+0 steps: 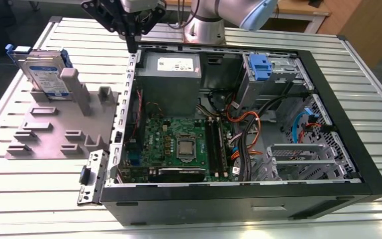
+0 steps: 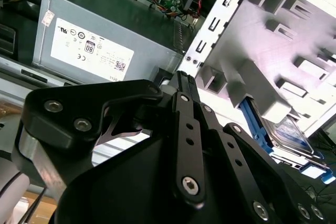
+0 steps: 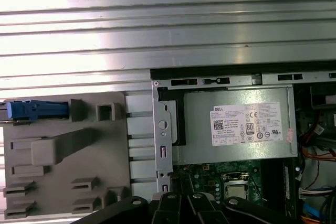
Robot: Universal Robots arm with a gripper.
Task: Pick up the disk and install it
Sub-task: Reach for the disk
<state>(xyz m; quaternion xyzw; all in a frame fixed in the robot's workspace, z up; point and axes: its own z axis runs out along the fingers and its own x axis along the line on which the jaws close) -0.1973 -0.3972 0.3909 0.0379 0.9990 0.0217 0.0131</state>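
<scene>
The disk (image 1: 45, 72) stands on edge in a slot at the back of the grey holder block (image 1: 58, 124), on the exterior view's left. It is silver with a white-and-blue label and blue rails. The second wrist view shows the disk (image 2: 291, 129) behind the block's posts, and the first wrist view shows its blue rail (image 3: 37, 109) from above. My gripper (image 1: 133, 46) hangs over the back left corner of the open computer case (image 1: 244, 196), well apart from the disk. Its black fingers (image 2: 181, 85) come together to a point with nothing between them.
Inside the case are a grey power supply box with a white sticker (image 1: 171, 69), a green motherboard (image 1: 177, 144), cables, and a drive bay with a blue tab (image 1: 260, 67) at the back right. Everything rests on a slatted metal table (image 1: 38, 199).
</scene>
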